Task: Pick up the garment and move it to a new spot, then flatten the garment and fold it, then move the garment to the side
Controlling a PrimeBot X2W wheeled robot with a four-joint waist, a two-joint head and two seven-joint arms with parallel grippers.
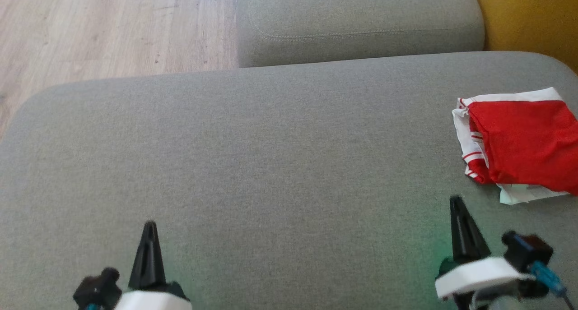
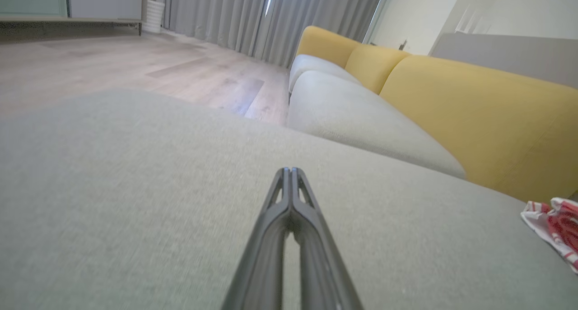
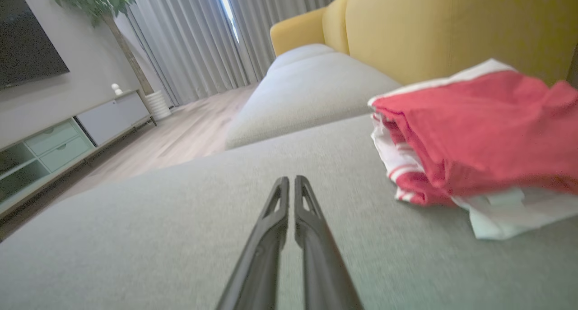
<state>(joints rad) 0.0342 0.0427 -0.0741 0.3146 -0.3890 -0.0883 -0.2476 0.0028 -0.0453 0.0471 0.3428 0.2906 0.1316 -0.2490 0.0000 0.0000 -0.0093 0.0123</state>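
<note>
The garment [image 1: 524, 143] is red with white trim and stripes, lying folded at the right edge of the grey cushion [image 1: 271, 156]. It also appears in the right wrist view as a red bundle [image 3: 478, 134] to the right of the fingers, and at the far right of the left wrist view [image 2: 557, 226]. My left gripper [image 1: 150, 226] hovers low over the cushion's near left, shut and holding nothing [image 2: 289, 171]. Just short of the garment's near corner my right gripper [image 1: 456, 201] is shut too, its fingers nearly touching with nothing between them [image 3: 289, 180].
A second grey seat cushion [image 1: 356, 25] lies beyond, with a yellow backrest [image 1: 533, 16] at the far right. Wooden floor [image 1: 113, 25] runs along the far left. A TV cabinet [image 3: 67, 138], a plant and curtains stand across the room.
</note>
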